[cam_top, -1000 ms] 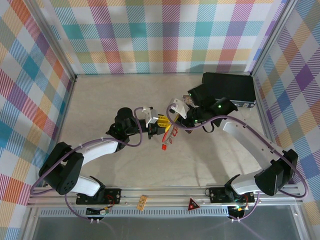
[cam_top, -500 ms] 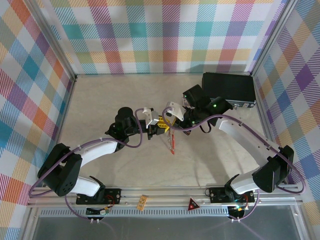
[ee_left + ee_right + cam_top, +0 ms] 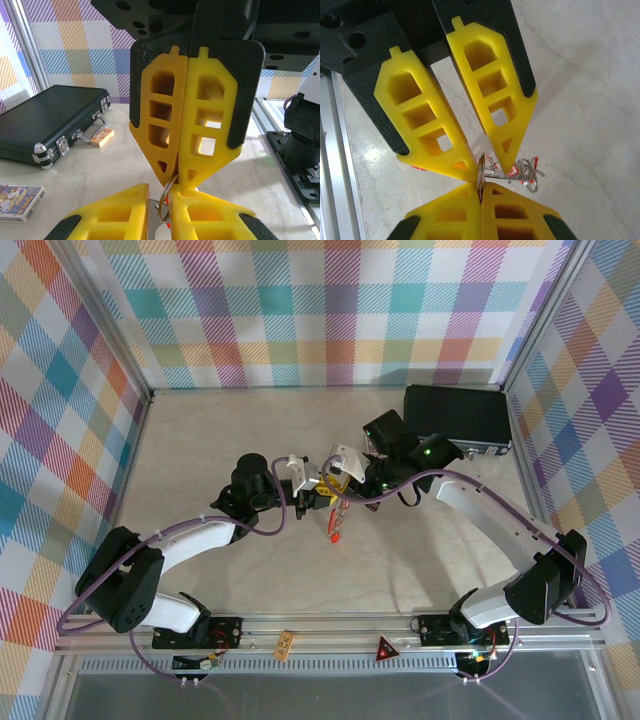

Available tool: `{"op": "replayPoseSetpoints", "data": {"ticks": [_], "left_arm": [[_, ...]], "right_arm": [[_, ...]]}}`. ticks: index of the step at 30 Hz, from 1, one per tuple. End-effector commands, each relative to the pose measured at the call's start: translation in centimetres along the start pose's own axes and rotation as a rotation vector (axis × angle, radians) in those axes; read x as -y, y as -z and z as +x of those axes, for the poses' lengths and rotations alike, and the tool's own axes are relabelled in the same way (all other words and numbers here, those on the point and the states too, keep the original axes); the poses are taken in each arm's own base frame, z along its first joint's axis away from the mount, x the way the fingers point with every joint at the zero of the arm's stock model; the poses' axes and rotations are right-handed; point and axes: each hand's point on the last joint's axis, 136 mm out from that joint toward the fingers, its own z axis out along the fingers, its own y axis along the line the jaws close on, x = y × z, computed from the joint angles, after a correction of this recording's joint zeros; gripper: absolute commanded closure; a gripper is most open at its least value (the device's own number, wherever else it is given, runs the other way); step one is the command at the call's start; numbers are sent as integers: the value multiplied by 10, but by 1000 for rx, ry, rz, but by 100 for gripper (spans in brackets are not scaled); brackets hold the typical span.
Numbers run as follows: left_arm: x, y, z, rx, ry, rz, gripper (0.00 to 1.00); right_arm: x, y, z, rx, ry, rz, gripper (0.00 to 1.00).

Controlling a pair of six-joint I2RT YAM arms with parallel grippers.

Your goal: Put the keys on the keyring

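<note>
The keyring (image 3: 480, 175) is a thin metal loop held edge-on in the tips of my right gripper (image 3: 480, 186), which is shut on it. The keys (image 3: 532, 172), small red tags on smaller rings, hang off it on a wire to one side. They dangle above the table (image 3: 335, 528). My left gripper (image 3: 160, 189) meets the right gripper (image 3: 172, 181) tip to tip. Its fingers stand a narrow gap apart with the keyring (image 3: 167, 200) hanging in that gap. I cannot tell whether they press on it. Both grippers (image 3: 322, 488) (image 3: 343, 483) are mid-table.
A black case (image 3: 455, 412) lies at the back right, with a small wooden block (image 3: 101, 137) by its handle. A picture card box (image 3: 17, 195) lies on the table. Plaid walls enclose the table, and a metal rail (image 3: 330, 625) runs along the front.
The right gripper has barely moved with the hanging keys, and its tips still meet the left gripper's. The keys have swung beneath them. The left arm has shifted only slightly.
</note>
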Motion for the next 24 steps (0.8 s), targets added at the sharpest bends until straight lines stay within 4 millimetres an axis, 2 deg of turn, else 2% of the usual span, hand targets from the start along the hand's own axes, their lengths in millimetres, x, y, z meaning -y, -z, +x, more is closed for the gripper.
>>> {"op": "replayPoseSetpoints", "data": {"ticks": [1, 4, 7, 12, 13, 16, 17, 24], "left_arm": [[8, 0, -21, 51, -63, 37, 82], [10, -1, -21, 52, -64, 51, 87], [12, -1, -22, 54, -68, 61, 100], [13, -1, -21, 53, -68, 64, 100], [12, -1, -20, 51, -66, 59, 100], [9, -1, -21, 58, -57, 40, 100], [8, -1, -22, 69, -53, 30, 100], [0, 2, -40, 192, -41, -24, 100]], "right_arm": [[-5, 4, -10, 28, 36, -19, 100], [-5, 4, -10, 29, 35, -20, 100], [-5, 4, -10, 30, 36, -18, 100], [-3, 5, -8, 32, 38, 1, 99], [-3, 6, -7, 31, 35, 10, 98], [1, 11, -8, 47, 21, 46, 76], [2, 14, -8, 63, 13, 62, 73], [4, 40, -11, 246, -93, 115, 71]]}}
